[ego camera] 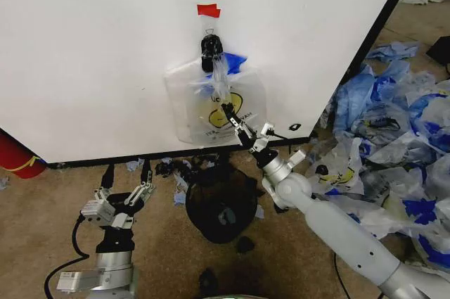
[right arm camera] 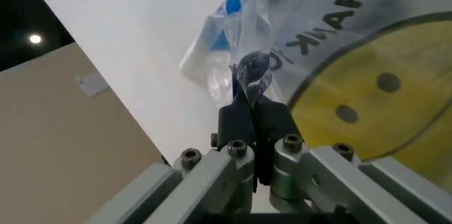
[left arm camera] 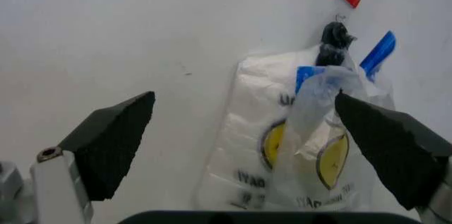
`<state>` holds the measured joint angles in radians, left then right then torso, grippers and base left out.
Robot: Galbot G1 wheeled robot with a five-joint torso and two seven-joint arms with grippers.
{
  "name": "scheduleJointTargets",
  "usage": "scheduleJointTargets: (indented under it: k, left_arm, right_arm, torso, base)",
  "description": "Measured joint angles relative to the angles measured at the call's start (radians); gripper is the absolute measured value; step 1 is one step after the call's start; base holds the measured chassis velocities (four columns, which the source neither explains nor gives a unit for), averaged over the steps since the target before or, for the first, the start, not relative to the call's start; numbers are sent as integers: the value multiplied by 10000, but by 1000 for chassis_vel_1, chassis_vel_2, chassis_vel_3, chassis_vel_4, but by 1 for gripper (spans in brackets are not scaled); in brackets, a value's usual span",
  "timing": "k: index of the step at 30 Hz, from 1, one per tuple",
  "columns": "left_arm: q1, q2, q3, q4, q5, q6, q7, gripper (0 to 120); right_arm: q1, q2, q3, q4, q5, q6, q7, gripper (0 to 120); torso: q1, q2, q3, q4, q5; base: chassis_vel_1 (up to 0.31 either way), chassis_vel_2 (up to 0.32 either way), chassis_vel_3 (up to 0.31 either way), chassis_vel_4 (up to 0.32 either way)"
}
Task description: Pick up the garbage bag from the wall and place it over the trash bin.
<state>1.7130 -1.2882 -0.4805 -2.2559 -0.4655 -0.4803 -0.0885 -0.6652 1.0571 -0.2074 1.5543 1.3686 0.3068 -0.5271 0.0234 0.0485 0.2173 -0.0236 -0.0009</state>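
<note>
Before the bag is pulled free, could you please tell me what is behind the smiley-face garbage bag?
Behind the translucent white plastic garbage bag are more such bags, then the flat white wall; it hangs from a black hook. The right gripper pinches its front. The wall directly behind its print is covered.

You're in a bare test room: white wall board [ego camera: 105, 53], brown carpet [ego camera: 42, 228], heaped plastic bags [ego camera: 401, 137] at right.
</note>
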Motion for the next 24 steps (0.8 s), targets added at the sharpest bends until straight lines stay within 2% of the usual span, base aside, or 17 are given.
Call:
scheduleJointTargets:
  k: [14, 24]
  left_arm:
    - [110, -59, 3, 18, 69, -177, 27, 100]
    - [118, -67, 67, 9, 86, -183, 31, 100]
  right_arm:
    - [-502, 18, -3, -162, -648, 166, -68, 0]
    - [-850, -285, 207, -191, -1233, 319, -279, 0]
  torso:
    - [0, 0, 0, 0, 0]
    - [0, 0, 0, 0, -1]
  base:
    - [0, 0, 0, 0]
    - [0, 0, 0, 0]
